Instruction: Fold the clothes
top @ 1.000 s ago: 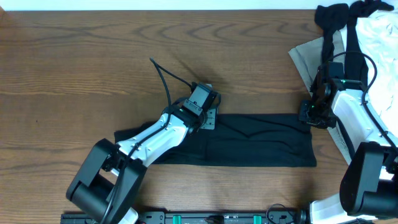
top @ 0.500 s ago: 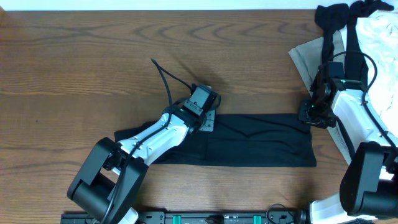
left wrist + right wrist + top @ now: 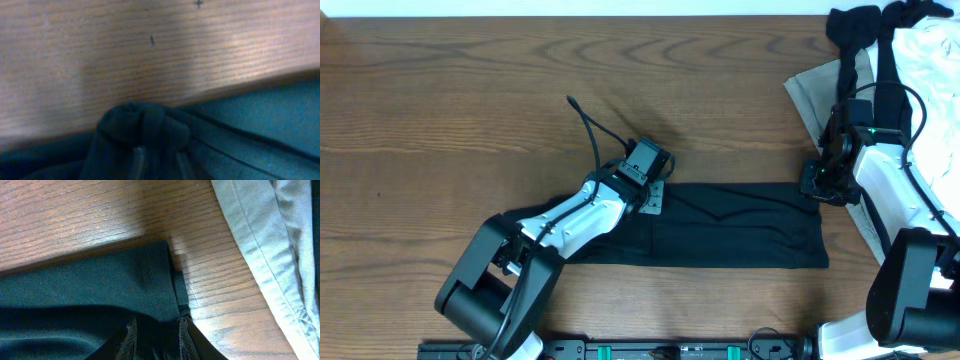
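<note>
- left gripper [image 3: 656, 194] nipped nearly closed on a bunched pleat of the black garment [image 3: 740, 235], at its far edge; the rest of the cloth lies flat behind it and off to its right
- right gripper [image 3: 814, 186] part open at the far right corner; beige cloth [image 3: 260, 245] just to its right, not touching
- both are at one edge, likely so it lifts evenly off the table [image 3: 440, 100] for the next fold

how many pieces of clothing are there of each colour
black: 2, the flat black garment in the middle and the bunched black garment in the pile at the far right
beige: 1, the beige garment
white: 1, the white garment
total: 4 visible, though the pile may hide more
</note>
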